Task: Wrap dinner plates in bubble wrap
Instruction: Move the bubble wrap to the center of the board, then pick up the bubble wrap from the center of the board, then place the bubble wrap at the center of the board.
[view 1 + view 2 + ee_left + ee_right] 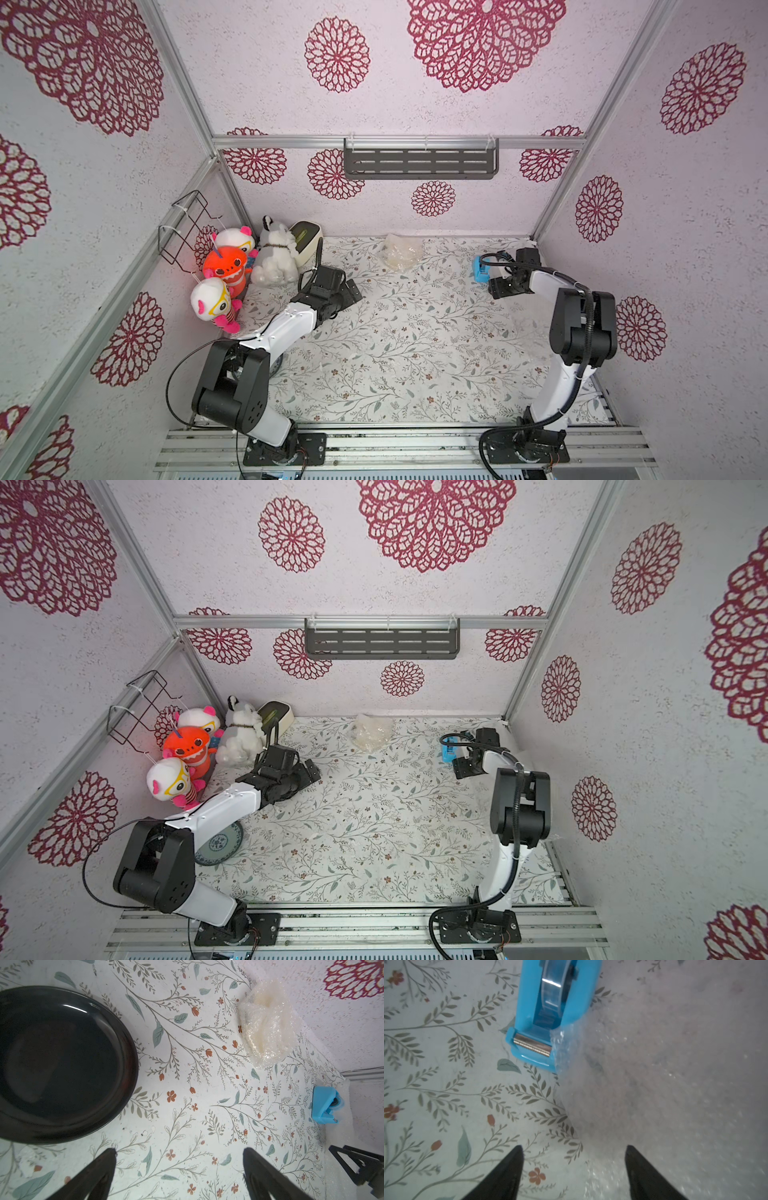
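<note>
A glossy black dinner plate [58,1064] lies bare on the floral table, off to one side of my left gripper [180,1151], which is open over bare cloth. A grey-teal plate [220,845] peeks from under the left arm. At the back, a cream plate sits bundled in bubble wrap [399,251], also visible as a crinkly bundle [266,1022]. A loose sheet of bubble wrap [664,1084] lies along the table's right side. My right gripper [574,1148] is open, low over that sheet's edge, with the jaws either side of it.
A blue tape dispenser [550,1012] stands against the sheet, just ahead of the right gripper [494,286]. Plush toys [232,270] and a cream box with a green top [307,237] crowd the back left corner. A wire rack [187,228] hangs on the left wall.
</note>
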`<state>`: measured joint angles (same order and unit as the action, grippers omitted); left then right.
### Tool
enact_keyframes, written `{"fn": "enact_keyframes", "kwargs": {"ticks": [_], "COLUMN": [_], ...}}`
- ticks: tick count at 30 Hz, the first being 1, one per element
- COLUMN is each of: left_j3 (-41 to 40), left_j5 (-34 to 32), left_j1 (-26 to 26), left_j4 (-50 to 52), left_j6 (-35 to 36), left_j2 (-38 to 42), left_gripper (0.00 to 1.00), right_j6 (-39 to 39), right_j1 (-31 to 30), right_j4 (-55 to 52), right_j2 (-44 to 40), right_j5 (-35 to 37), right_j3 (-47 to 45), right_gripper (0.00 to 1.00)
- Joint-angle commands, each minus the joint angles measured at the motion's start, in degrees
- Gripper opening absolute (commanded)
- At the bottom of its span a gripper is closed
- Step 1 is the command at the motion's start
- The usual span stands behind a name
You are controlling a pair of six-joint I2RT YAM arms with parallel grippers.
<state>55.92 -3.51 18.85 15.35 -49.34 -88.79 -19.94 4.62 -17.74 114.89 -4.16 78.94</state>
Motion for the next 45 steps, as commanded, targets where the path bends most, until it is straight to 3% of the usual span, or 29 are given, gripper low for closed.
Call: {"fn": "enact_keyframes", "kwargs": {"ticks": [1, 5, 7, 10, 18, 23, 27, 31, 33, 35, 40, 41, 42, 45], "left_j3": [1.0, 1.0, 1.3, 1.8, 1.8, 1.0, 0.1, -0.4, -0.2, 0.1, -0.3, -0.7, -1.1, -1.6], "left_j5": [0.2, 0.1, 0.3, 1.1, 3.2, 1.8, 2.1, 1.9, 3.0, 4.4, 7.3, 7.8, 8.2, 8.4], "left_j1": [-0.4, -0.5, -0.5, -0.5, -0.4, -1.2, -3.3, -5.3, -6.6, -7.2, -7.3, -7.5, -7.4, -7.4], "left_j4": [1.1, 1.6, 1.8, 2.2, 0.9, 2.0, 4.7, 8.1, 9.4, 9.9, 9.8, 9.4, 9.2, 9.3], "left_j6": [0.3, 0.3, 0.3, 0.3, 1.2, 3.3, 4.4, 6.0, 6.7, 7.3, 6.7, 6.5, 6.5, 6.2], "left_j2": [0.2, -0.1, -0.5, -1.2, -0.7, 3.2, 8.3, 12.8, 14.6, 15.6, 16.6, 16.7, 16.6, 16.2], "left_gripper": [0.98, 0.98, 0.98, 0.98, 0.98, 0.98, 0.98, 0.98, 0.98, 0.98, 0.98, 0.98, 0.98, 0.98], "right_j6": [-6.7, -7.3, -5.4, -1.9, 7.4, 7.3, 9.1, 11.3, 13.8, 14.1, 17.6, 20.4, 23.0, 26.5], "right_j1": [-0.6, -2.2, -2.2, -1.5, 2.3, -1.4, -12.3, -25.4, -32.4, -38.5, -52.9, -55.6, -57.7, -61.4], "right_j4": [-0.4, 2.3, 5.5, 9.8, 10.3, 9.0, 2.9, 1.1, 1.2, 3.0, 9.8, 10.4, 10.4, 12.2], "right_j2": [3.0, 4.5, 2.9, -1.2, -10.5, -24.2, -35.4, -40.9, -38.7, -34.6, -15.9, -11.5, -7.5, -3.2], "right_j5": [4.4, 9.8, 11.2, 11.6, 10.2, 0.7, 2.2, -4.1, -1.7, -3.6, 1.3, 4.9, 5.9, 6.3], "right_j3": [3.5, 4.3, 3.3, 1.4, 1.4, -6.0, -11.2, -15.9, -16.2, -16.4, -9.7, -6.6, -2.0, 4.5], "right_gripper": [0.60, 0.32, 0.10, 0.00, 0.00, 0.00, 0.00, 0.00, 0.00, 0.00, 0.00, 0.02, 0.21, 0.55]}}
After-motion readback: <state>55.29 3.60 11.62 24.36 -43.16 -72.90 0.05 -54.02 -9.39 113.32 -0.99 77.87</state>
